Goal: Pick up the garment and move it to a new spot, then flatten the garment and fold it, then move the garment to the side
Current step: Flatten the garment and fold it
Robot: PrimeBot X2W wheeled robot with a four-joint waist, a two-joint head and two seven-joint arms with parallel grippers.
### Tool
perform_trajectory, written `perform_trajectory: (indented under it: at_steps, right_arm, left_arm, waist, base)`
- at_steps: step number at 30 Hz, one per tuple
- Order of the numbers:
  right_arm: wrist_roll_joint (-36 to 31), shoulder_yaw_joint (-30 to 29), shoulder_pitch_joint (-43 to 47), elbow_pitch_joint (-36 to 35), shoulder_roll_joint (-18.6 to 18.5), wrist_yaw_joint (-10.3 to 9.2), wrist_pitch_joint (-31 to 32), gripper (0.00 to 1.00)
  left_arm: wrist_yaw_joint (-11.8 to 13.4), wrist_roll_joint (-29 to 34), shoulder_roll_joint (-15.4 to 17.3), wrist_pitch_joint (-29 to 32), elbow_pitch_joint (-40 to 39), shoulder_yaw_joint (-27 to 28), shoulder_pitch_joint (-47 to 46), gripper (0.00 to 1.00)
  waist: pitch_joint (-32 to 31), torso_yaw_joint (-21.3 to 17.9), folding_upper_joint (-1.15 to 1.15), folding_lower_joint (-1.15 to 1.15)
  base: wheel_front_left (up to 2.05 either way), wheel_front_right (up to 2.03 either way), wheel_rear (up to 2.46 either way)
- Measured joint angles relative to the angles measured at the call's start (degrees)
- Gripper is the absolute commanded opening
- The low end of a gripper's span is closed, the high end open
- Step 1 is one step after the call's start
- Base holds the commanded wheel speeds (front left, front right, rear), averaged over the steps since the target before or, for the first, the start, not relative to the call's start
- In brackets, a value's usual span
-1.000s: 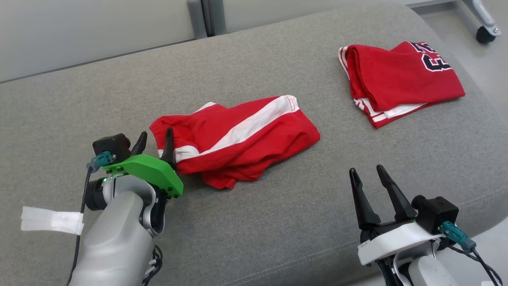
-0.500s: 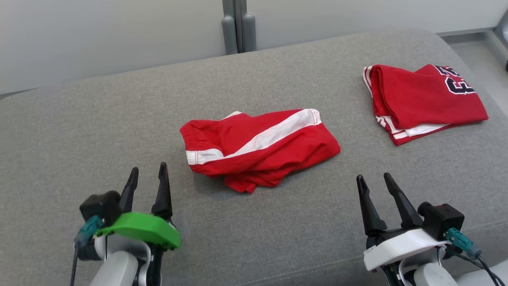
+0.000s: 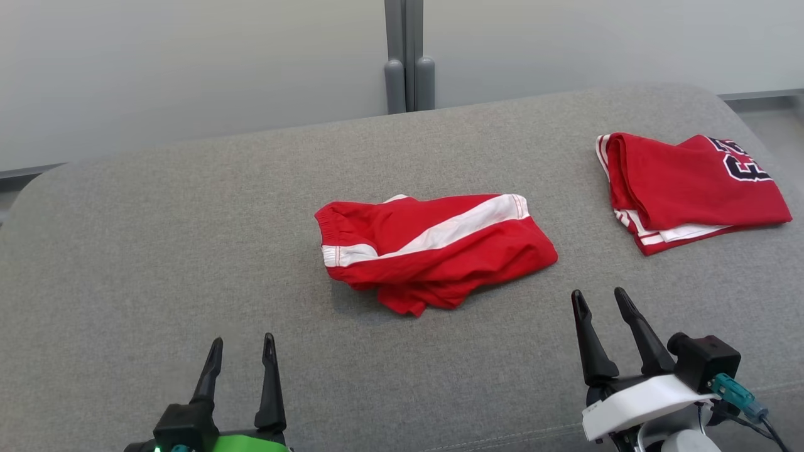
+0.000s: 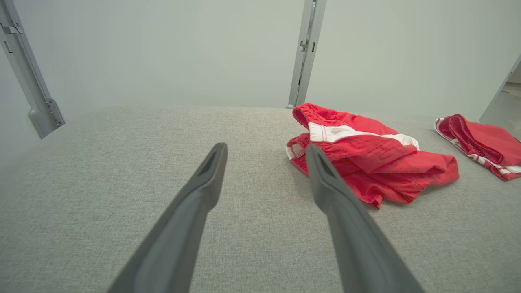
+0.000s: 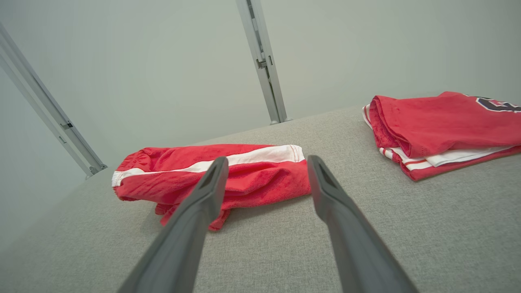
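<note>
Left claw [image 3: 243, 339] and right claw [image 3: 597, 292] sit parted and empty, short of the folded shorts [image 3: 433, 242] ahead, likely readying the sideways move.

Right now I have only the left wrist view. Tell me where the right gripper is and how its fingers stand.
Observer: The right gripper is open and empty at the head view's lower right, over the grey fabric cushion, touching neither garment.
Operator: Describe what is cut off at my right edge.
Observer: A folded red jersey with white striped trim; black lettering on it lies outside your view.
Operator: Give me the crumpled red shorts with the white stripe as the right wrist sees them.
Observer: They lie left of centre, partly behind that gripper's left finger, untouched.
</note>
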Motion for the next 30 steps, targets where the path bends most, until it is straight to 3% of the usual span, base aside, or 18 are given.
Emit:
perform_trajectory:
  at_steps: [15,30]
  right_arm:
    - [-2.7,-0.5,2.8,0.1,0.5,0.0,0.0,1.0]
    - [-3.1,-0.2,2.9,0.1,0.4,0.0,0.0,1.0]
  left_arm:
    - [-2.9,6.5,-4.3,0.0,-1.8,5.6,4.1,1.0]
    - [-5.5,8.2,-5.9,0.0,1.2,7.4,4.2,1.0]
  waist:
    - [-1.9,0.8,0.0,0.0]
    - [-2.1,0.7,0.0,0.0]
  base:
    - [0.0,0.0,0.0]
    - [0.0,0.0,0.0]
